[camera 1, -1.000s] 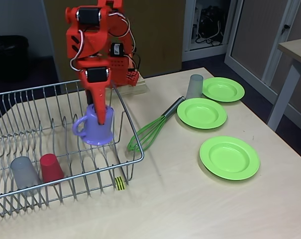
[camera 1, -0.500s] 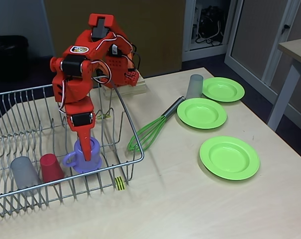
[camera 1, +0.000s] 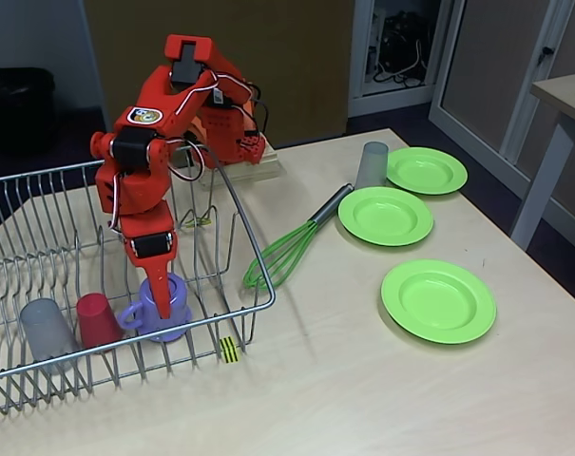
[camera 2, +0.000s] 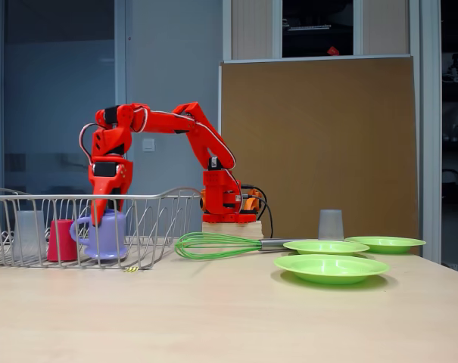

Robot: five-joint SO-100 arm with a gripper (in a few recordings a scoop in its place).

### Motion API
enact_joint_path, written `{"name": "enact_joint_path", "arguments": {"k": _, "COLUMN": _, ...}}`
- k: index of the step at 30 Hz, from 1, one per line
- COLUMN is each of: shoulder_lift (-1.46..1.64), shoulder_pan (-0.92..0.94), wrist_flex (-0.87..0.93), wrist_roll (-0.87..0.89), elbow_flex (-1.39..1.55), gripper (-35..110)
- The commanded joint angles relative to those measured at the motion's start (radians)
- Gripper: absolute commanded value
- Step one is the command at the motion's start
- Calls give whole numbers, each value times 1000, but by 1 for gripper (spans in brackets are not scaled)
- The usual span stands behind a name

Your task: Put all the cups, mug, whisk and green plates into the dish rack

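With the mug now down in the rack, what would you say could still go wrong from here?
1. The gripper straddles the mug; lifting out before letting go fully could drag or tip it.
2. The mug stands close beside the red cup; a sideways pull-out might knock that cup over.
3. The whisk lies against the rack wall, loops by the wires, so a grasp there may snag.

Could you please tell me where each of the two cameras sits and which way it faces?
A fixed view: raised off the table's corner, looking down at the dish rack; the orange arm reaches in, gripper at the purple mug.
A fixed view: table height, side-on; whole arm, gripper.
Shared: rack, mug, whisk.
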Motion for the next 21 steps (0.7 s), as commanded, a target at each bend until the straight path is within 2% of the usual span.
{"name": "enact_joint_path", "arguments": {"k": 1, "shoulder_lift": 31, "shoulder_pan": 25, "wrist_flex": 8, "wrist_roll": -14, "elbow_flex": -6, "gripper": 34}}
{"name": "enact_joint_path", "arguments": {"k": 8, "shoulder_lift": 11, "shoulder_pan": 31, "wrist_flex": 40, "wrist_roll": -14, "elbow_flex": -37, "gripper": 47}}
{"name": "enact_joint_path", "arguments": {"k": 21, "shoulder_lift": 74, "shoulder_pan": 23, "wrist_flex": 150, "wrist_roll": -6, "elbow_flex": -58, "gripper": 52}}
